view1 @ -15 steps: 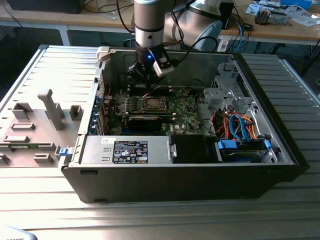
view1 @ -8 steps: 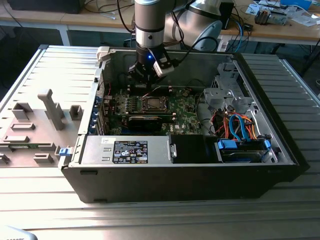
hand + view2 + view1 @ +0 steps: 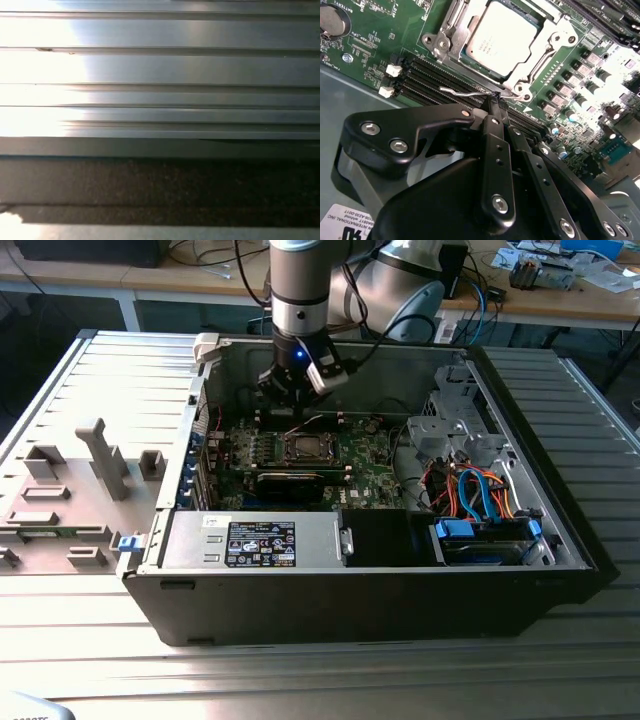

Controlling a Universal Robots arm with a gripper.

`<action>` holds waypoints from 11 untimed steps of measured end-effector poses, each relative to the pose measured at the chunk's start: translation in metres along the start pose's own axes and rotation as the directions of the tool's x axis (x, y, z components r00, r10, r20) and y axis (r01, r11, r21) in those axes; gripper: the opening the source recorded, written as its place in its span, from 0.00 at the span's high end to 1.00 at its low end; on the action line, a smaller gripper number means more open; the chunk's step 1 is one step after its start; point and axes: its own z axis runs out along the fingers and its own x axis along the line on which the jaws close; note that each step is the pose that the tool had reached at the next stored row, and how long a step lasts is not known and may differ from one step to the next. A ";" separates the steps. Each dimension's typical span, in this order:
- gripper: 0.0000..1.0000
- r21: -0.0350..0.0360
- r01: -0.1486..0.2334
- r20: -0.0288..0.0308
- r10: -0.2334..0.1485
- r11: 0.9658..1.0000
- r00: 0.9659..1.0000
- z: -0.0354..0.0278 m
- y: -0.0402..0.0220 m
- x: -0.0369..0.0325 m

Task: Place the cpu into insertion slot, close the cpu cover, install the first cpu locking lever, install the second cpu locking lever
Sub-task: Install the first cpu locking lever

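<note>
The arm reaches down into an open computer case (image 3: 190,540) lying on a ribbed metal surface (image 3: 300,680). In the exterior view the pincer (image 3: 296,405) hangs over the far edge of the green motherboard (image 3: 365,470), just beyond the insertion slot (image 3: 306,447).

In the second wrist view the cpu (image 3: 506,35) lies flat in the insertion slot (image 3: 470,54), its dull metallic face up. The cpu cover (image 3: 547,42) is down around it: a silvery frame borders the plate on its sides and leaves the middle bare.

The pincer (image 3: 493,101) is pressed together, its black fingertips (image 3: 495,107) meeting at a narrow point. That point sits on a thin silvery wire, a cpu locking lever (image 3: 462,91), which runs along the edge of the socket frame above the black memory slots (image 3: 422,80). The tips touch the lever near its bend at the socket corner. Whether they pinch the wire or only press on it cannot be told.

To the exterior view's right of the board lie blue and orange cables (image 3: 480,490) and a drive cage (image 3: 455,415). A power supply (image 3: 255,540) with a label sits at the near side of the case. A grey fixture with upright blocks (image 3: 70,495) stands on the surface to the exterior view's left of the case.

The first wrist view shows ribbed metal (image 3: 160,70) above a dark band (image 3: 160,190).
</note>
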 end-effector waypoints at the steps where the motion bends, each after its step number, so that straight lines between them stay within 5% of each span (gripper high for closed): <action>1: 0.89 0.000 0.000 0.000 0.000 1.000 1.000 0.0004 0.0000 -0.0003; 11: 0.89 0.000 0.000 0.000 0.000 1.000 1.000 0.0040 -0.0001 -0.0030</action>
